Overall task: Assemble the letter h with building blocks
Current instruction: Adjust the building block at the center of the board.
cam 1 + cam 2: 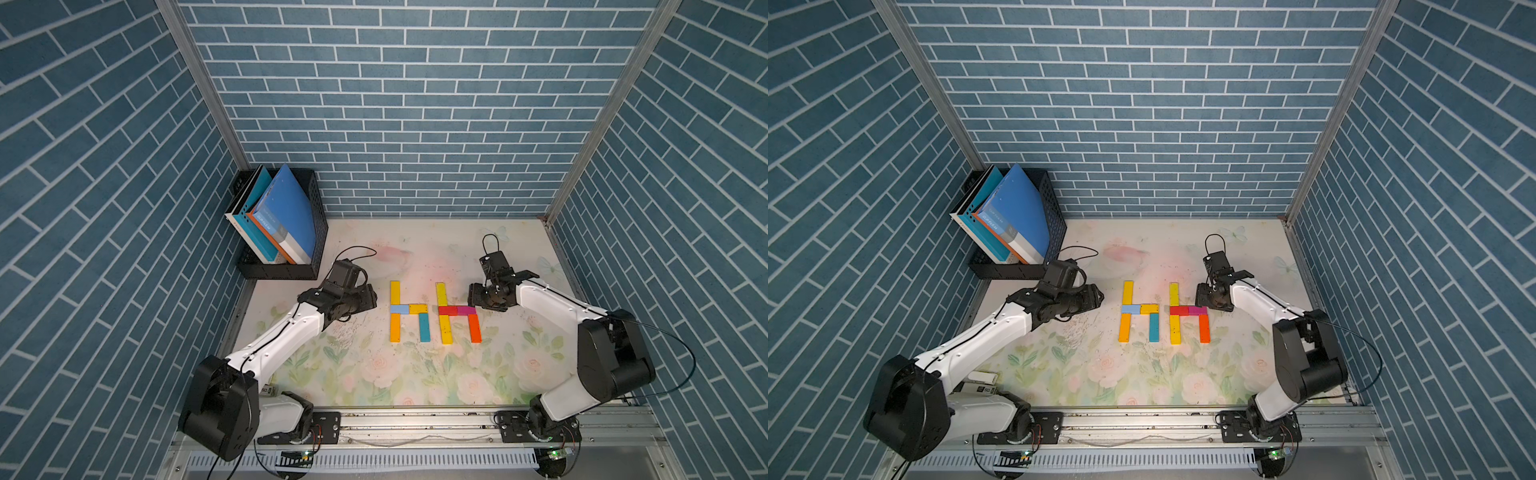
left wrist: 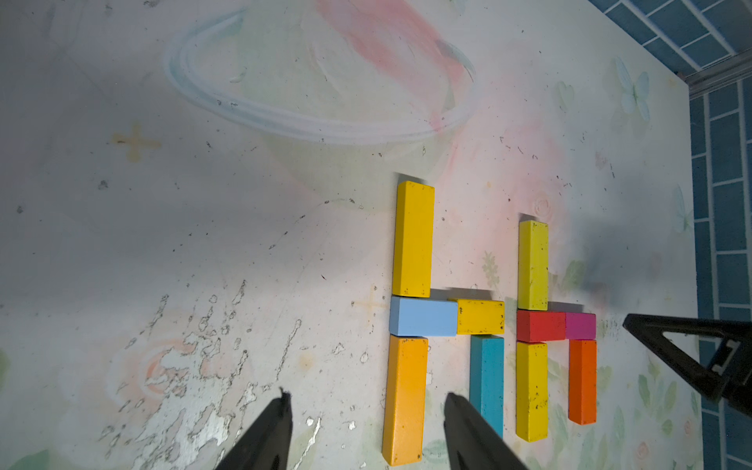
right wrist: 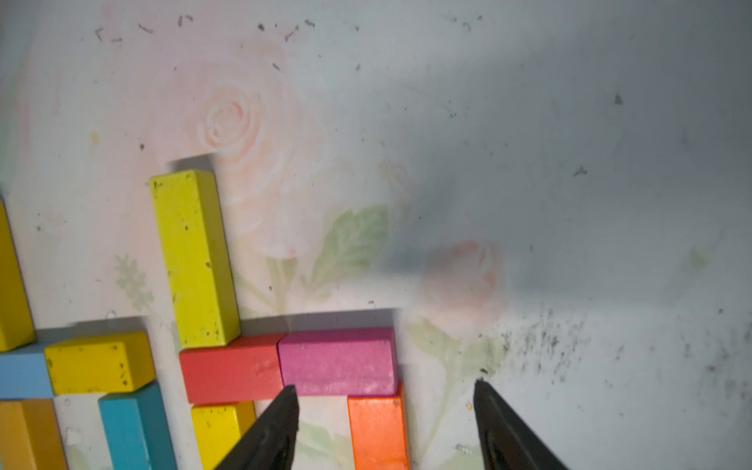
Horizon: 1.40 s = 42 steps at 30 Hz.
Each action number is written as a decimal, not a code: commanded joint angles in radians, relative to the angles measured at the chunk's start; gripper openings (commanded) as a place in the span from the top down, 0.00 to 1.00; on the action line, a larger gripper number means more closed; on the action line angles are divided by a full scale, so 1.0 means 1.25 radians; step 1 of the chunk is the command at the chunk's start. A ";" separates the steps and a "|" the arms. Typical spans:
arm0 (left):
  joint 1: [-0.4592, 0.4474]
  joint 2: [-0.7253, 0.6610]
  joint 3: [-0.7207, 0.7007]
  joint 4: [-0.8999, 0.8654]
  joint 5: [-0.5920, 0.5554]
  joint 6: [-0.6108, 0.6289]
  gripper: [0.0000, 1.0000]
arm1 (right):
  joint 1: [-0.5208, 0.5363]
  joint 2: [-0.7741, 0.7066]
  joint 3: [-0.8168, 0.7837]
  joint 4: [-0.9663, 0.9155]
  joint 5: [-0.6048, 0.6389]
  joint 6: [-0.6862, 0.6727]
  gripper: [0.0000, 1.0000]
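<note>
On a scuffed floral tabletop point(image 1: 374, 237), blue brick walls point(image 1: 415, 104) around, building blocks point(image 1: 395, 293) flat, left gripper point(image 2: 368, 396), right gripper point(image 3: 385, 385) both apart

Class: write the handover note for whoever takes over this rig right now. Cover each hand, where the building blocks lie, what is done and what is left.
Left hand: open, empty, off to the side of the left h.
Right hand: open, empty, close to the magenta block.
Blocks: all ten lie flat on the table, five in the left h, five in the right h.
Done: both letters look complete; no loose blocks in view.
Left: probably straightening the right h's orange-red block under the magenta one with the right hand, then drawing both arms back.
</note>
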 commanded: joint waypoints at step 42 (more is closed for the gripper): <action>-0.005 -0.008 0.004 -0.005 -0.006 0.005 0.35 | 0.062 0.075 -0.085 0.014 -0.025 -0.018 0.68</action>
